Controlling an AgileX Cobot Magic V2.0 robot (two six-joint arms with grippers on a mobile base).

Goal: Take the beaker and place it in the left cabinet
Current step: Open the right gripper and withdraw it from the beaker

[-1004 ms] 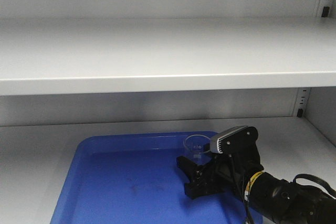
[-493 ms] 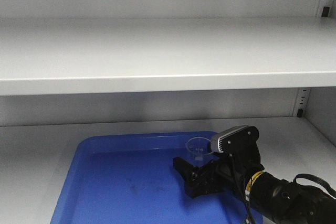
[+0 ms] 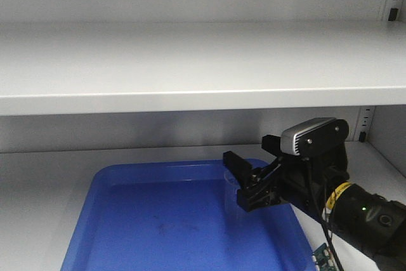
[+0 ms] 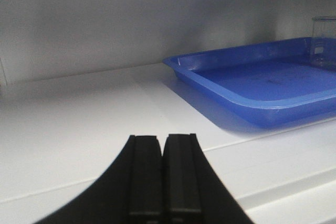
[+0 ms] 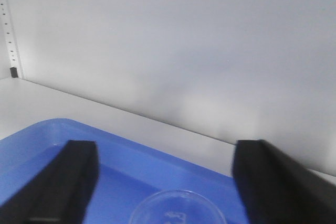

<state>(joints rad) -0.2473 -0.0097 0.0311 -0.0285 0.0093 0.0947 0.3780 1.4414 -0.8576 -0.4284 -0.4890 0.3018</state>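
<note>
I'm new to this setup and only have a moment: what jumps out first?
The bright blue tray on the lower shelf of the grey left cabinet. At its back right stands the small clear beaker, with the open right gripper above it. The left gripper is shut, off the tray.

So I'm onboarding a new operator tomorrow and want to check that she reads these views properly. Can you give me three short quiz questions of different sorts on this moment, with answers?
1. True or false: the beaker stands on the blue tray.
2. Multiple choice: the right gripper is A) open, fingers spread wide above the beaker; B) shut on the beaker; C) out of view.
3. Fill in: in the left wrist view, the left gripper has its fingers pressed ____, over the grey shelf beside the tray.

Key: 1 true; 2 A; 3 together.
</note>
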